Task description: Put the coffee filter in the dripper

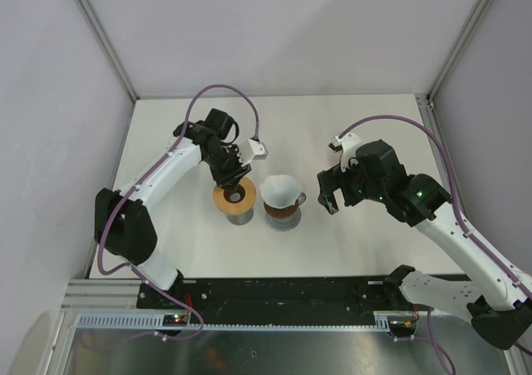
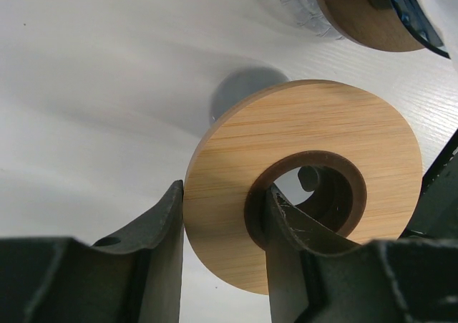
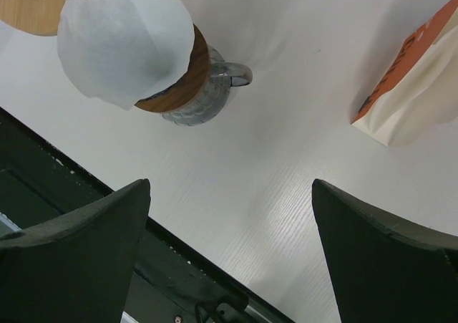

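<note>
Trouble is likeliest on the left. The left tool (image 2: 225, 194) is clamped on a wooden ring (image 2: 315, 144), with one finger against the outer rim and the other hooked inside the hole, so the ring's band is pinched between them. From above the ring seems to top a short stand directly under the tool, though it cannot be told whether it rests there or is raised a little off the counter (image 2: 93, 87). A one-sided pinch like this could tilt the ring. If the tool swings away without letting go, it would probably drag ring and stand along. The dripper (image 3: 204, 101) stands just to this tool's right, close enough to be struck.

The filter (image 3: 122, 44) sits in the dripper's mouth, a white paper cone rising well above the wooden collar. It looks placed rather than pressed down, so the task appears close to done. Light paper standing that high would shift or fall out at a nudge.

The right tool (image 3: 229, 251) hangs with its fingers wide apart and nothing between them. The dripper is ahead of it and to its left, not touching. If it moves in to settle the paper, a spread finger could catch the filter's edge and crumple it, or push the glass handle and slide the dripper. An orange and cream bag (image 3: 408, 94) lies ahead to this tool's right, well apart, and seems little threat.
</note>
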Robot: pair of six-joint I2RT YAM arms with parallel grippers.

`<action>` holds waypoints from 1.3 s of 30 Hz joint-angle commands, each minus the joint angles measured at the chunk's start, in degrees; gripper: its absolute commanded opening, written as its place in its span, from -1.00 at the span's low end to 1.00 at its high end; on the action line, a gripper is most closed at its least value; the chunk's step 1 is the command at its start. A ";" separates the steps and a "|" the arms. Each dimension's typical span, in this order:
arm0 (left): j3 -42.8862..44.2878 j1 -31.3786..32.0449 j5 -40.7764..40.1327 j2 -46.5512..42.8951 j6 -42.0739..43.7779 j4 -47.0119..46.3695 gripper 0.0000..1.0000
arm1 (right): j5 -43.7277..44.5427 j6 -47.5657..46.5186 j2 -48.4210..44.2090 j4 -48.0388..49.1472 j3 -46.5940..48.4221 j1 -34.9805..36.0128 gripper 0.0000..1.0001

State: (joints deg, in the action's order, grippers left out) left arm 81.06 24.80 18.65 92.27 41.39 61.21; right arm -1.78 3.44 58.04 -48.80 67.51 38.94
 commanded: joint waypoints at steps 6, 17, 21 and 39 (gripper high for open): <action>2.62 0.55 1.14 1.11 -0.64 -0.04 -0.26 | 0.88 0.60 -0.97 -0.28 0.27 0.35 0.99; 5.08 0.35 0.64 0.03 -0.50 -0.07 0.43 | 0.32 0.92 -0.79 -0.14 -0.29 0.50 0.99; 4.99 -0.01 0.39 -1.33 0.04 -0.05 0.51 | 0.37 0.95 -0.74 -0.35 -0.43 0.53 0.99; -6.35 -23.19 -3.34 -17.12 -12.43 -7.46 0.73 | 0.35 -0.33 -1.28 0.56 -0.53 0.74 0.99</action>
State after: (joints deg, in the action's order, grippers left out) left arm 80.23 6.07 18.81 80.88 33.39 57.74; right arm -1.78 3.99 58.04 -49.41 66.85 39.31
